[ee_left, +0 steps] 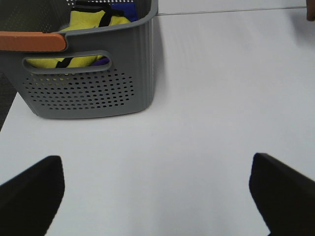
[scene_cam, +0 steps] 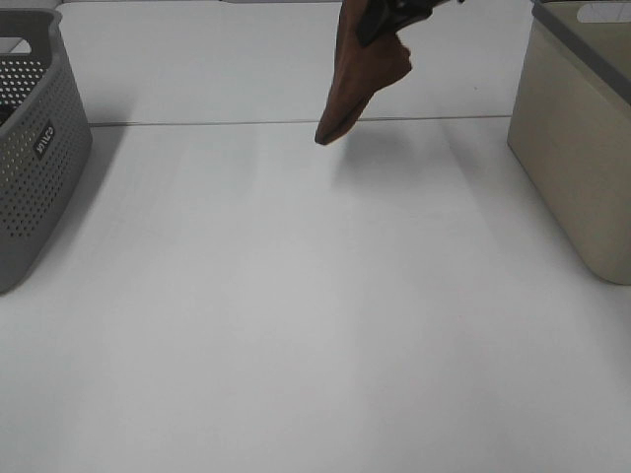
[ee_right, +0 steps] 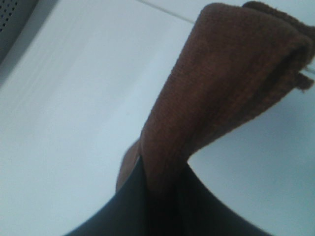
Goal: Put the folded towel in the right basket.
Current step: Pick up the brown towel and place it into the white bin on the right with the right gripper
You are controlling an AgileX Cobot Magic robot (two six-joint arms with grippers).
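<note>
A brown folded towel (scene_cam: 357, 81) hangs in the air above the far middle of the white table, held from the top by my right gripper (scene_cam: 386, 22), which is shut on it. The towel fills the right wrist view (ee_right: 216, 93), pinched between the dark fingers (ee_right: 123, 201). The right basket (scene_cam: 577, 128) is beige and stands at the right edge, to the right of the towel. My left gripper (ee_left: 157, 196) is open and empty, low over the table near the grey basket; it is out of the exterior view.
A grey perforated basket (scene_cam: 35, 148) stands at the left edge; the left wrist view shows it (ee_left: 93, 83) holding yellow and blue cloth (ee_left: 91, 22). A table seam (scene_cam: 197, 123) runs across the back.
</note>
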